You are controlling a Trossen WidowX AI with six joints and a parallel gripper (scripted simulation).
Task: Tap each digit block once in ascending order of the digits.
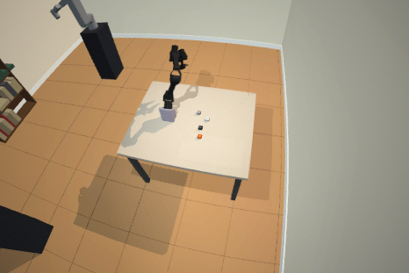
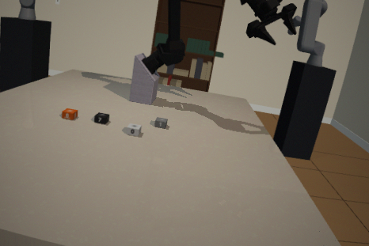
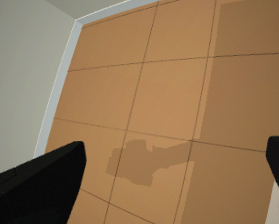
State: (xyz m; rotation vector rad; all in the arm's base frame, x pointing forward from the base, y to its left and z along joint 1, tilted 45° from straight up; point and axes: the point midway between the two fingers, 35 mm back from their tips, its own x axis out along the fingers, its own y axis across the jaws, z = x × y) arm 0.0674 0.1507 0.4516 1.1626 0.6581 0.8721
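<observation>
Orange-brown tiles [image 1: 228,238] [image 2: 336,175] [image 3: 105,95] spread beyond the pale table's edges [image 1: 219,150] [image 2: 178,191], and above them the black gripper [image 1: 183,67] [image 2: 285,39] [image 3: 176,149] hangs with its fingers spread wide, gripping and touching nothing. Well in from every edge and corner sit four small blocks, one of each colour: an orange block [image 1: 199,136] [image 2: 70,114] (its digit too blurred to trust), a black block [image 1: 200,127] [image 2: 101,118] marked 7, a white block [image 1: 207,119] [image 2: 134,130] marked 0, and a grey block [image 1: 198,112] [image 2: 161,123] marked 1.

orange block [image 1: 199,136] [image 2: 70,114] | black "7" [image 1: 200,127] [image 2: 101,118] | white "0" [image 1: 207,119] [image 2: 134,130] | gray "1" [image 1: 198,112] [image 2: 161,123] | all flat, apart, on table
</observation>
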